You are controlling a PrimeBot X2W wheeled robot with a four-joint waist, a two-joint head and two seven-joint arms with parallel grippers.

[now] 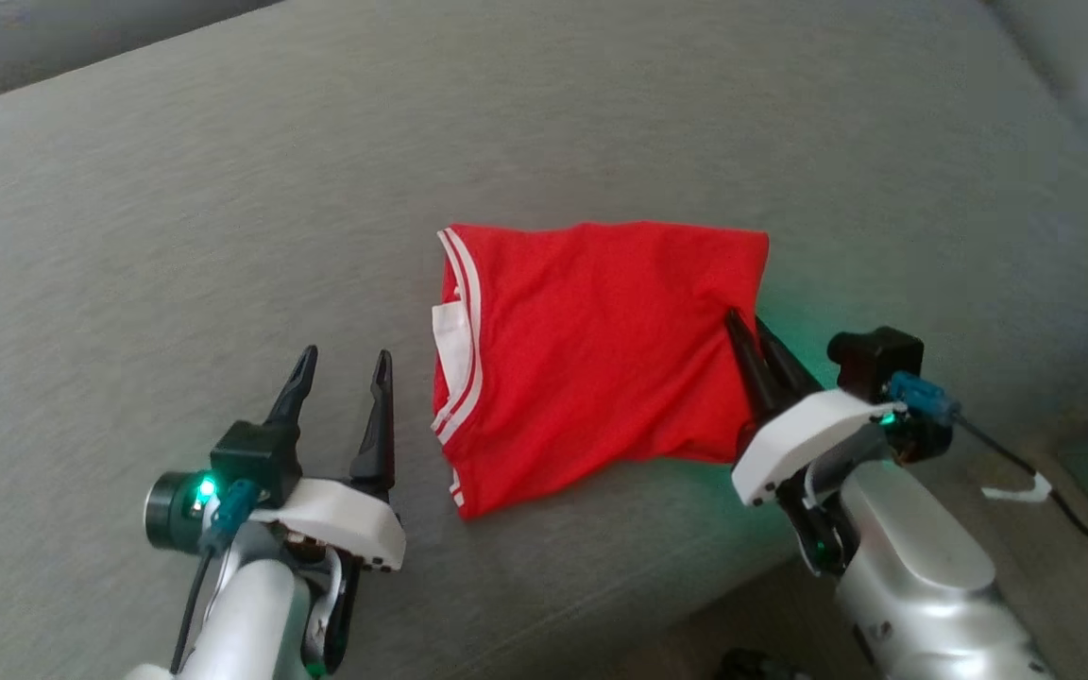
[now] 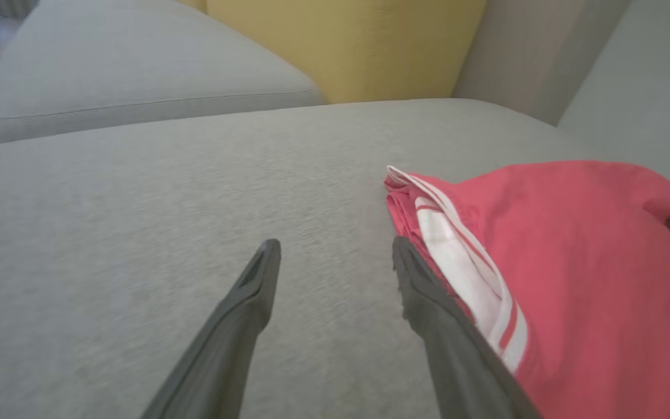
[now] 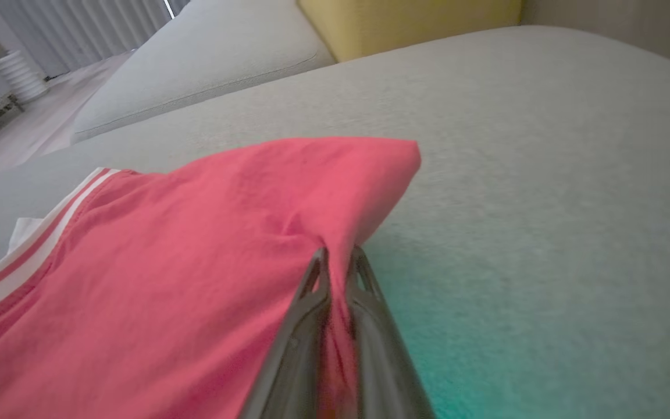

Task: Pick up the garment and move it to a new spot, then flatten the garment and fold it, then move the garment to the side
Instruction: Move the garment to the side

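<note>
Head view: a red garment point(image 1: 591, 349) with white striped trim lies folded into a rough rectangle at the centre of a grey sofa cushion point(image 1: 223, 236). My right gripper point(image 1: 749, 323) sits at the garment's 4 o'clock edge, fingers pressed together and clamped on the red cloth. My left gripper point(image 1: 347, 356) rests at the garment's 8 o'clock, fingers spread wide and holding nothing, just beside the striped edge.

The folding looks done to me, so I judge this to be the move to the side. To do it well I would lift only a little and slide slowly, so the layers drag together and the fold does not fall open. Bringing the left fingers onto the striped edge would help carry both ends evenly.

The right wrist view shows what the head view cannot: cloth truly pinched between the fingers and pulled up into a small tent. The left wrist view shows the striped layers stacked just beside its own finger, and a yellow cushion point(image 2: 358, 46) at 12 o'clock.
</note>
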